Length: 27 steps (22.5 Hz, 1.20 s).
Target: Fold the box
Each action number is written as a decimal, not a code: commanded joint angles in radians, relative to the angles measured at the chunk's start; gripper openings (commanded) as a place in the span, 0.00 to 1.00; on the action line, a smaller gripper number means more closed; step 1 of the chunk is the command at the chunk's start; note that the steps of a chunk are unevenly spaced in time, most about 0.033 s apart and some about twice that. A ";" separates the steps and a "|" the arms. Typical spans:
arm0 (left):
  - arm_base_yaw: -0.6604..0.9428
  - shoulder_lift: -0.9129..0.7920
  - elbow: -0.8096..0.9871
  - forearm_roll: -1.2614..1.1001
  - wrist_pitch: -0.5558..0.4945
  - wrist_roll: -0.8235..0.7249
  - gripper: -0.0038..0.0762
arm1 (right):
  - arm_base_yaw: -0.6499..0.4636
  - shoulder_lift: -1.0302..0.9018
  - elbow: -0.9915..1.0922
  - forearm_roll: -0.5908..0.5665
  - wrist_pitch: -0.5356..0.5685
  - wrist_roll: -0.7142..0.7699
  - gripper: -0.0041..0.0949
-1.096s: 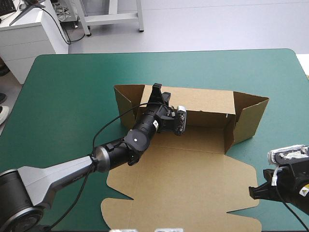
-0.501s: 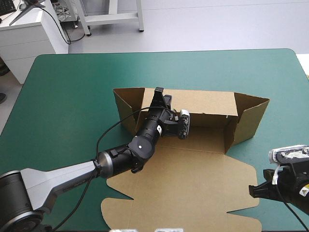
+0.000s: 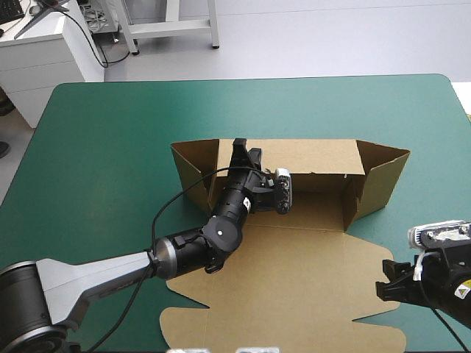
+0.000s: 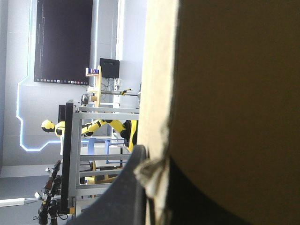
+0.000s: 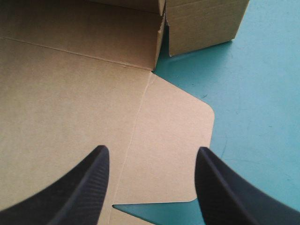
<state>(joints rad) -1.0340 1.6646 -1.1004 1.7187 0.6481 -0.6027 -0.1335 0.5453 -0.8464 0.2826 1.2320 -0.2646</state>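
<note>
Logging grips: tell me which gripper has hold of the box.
The left gripper, shut on the raised back wall of the box. The right gripper is open above the flat board, gripping nothing.

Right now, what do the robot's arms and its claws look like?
The left arm is a smooth grey tube with round black joints, turning all black toward the left gripper. The right gripper has two broad black fingers curved like fins. Its black wrist carries a small pale label.
</note>
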 commanded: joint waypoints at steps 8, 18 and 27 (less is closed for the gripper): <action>-0.014 -0.024 0.080 -0.015 -0.034 -0.023 0.04 | -0.004 0.090 -0.038 0.064 -0.184 0.064 0.62; -0.014 -0.024 0.082 -0.015 -0.034 -0.019 0.04 | -0.004 0.573 -0.526 -0.023 -0.232 0.083 0.62; -0.014 -0.024 0.082 -0.015 -0.034 -0.021 0.04 | -0.004 0.971 -0.825 -0.021 -0.199 0.087 0.62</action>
<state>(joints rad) -1.0429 1.6554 -1.0282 1.7810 0.6610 -0.6065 -0.1335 1.4825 -1.6187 0.2529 1.0588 -0.1752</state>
